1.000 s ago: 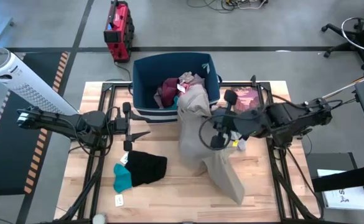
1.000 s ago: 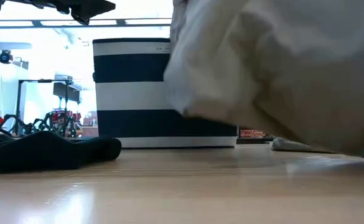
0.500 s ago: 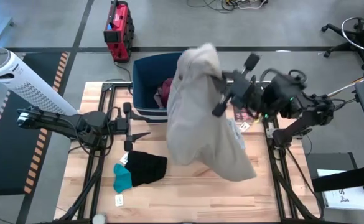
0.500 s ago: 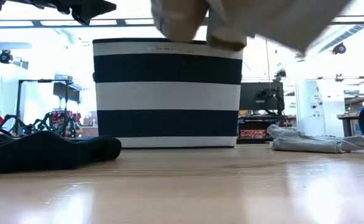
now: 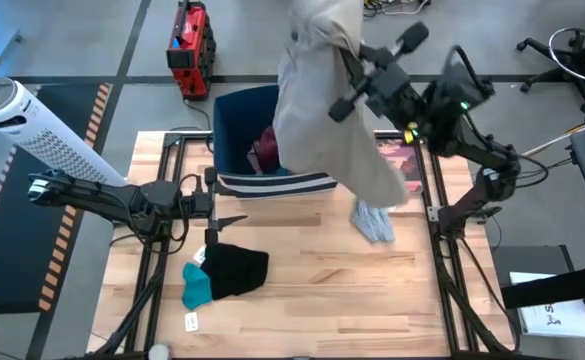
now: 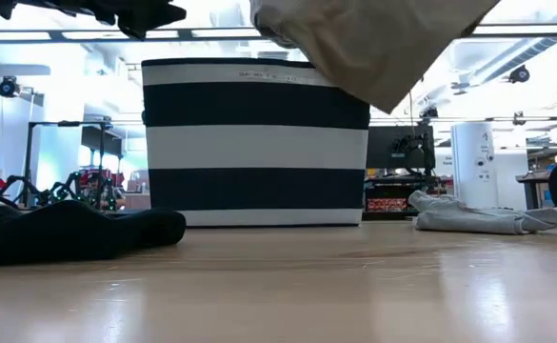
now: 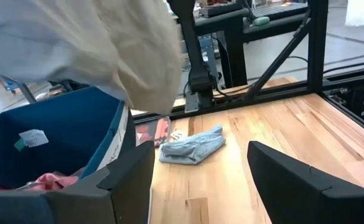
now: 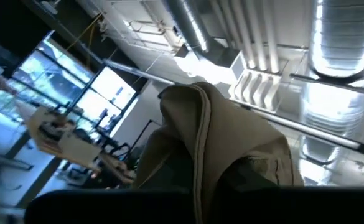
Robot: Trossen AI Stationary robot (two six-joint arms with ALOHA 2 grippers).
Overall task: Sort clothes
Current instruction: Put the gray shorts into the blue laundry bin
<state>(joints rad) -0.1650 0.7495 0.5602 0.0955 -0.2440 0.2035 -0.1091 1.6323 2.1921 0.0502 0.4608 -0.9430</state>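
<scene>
My right gripper (image 5: 340, 55) is raised high above the navy striped bin (image 5: 234, 130), shut on the large khaki-beige trousers (image 5: 322, 120). They hang over the bin's right half and also show in the low view (image 6: 373, 43). Maroon and pink pieces (image 5: 264, 150) lie inside the bin. A pale grey piece (image 5: 373, 221) lies flat on the table right of the bin. A black piece (image 5: 236, 268) and a teal piece (image 5: 196, 286) lie at the near left. My left gripper (image 5: 227, 198) is open and empty just left of the bin's near corner. My right gripper holds the trousers by a bunched fold at their upper end (image 8: 200, 143), with several layers between the fingers. The fingers tip upward, with the wrist well above the table. The trousers hang slack below, and their lower end (image 6: 383, 95) is clear of the table, level with the bin's rim.
A flat reddish book (image 5: 400, 158) lies at the far right, partly under the hanging trousers. A small white tag (image 5: 191, 321) lies near the front edge. Bare wood (image 5: 352, 300) fills the near right. A white fan (image 5: 22, 120) stands off the table's left.
My right gripper has risen steeply and swung toward the far edge, tipping upward. The trousers, whose lower part lay on the table, are now lifted clear and hang over the bin. The pale grey piece they covered now shows.
</scene>
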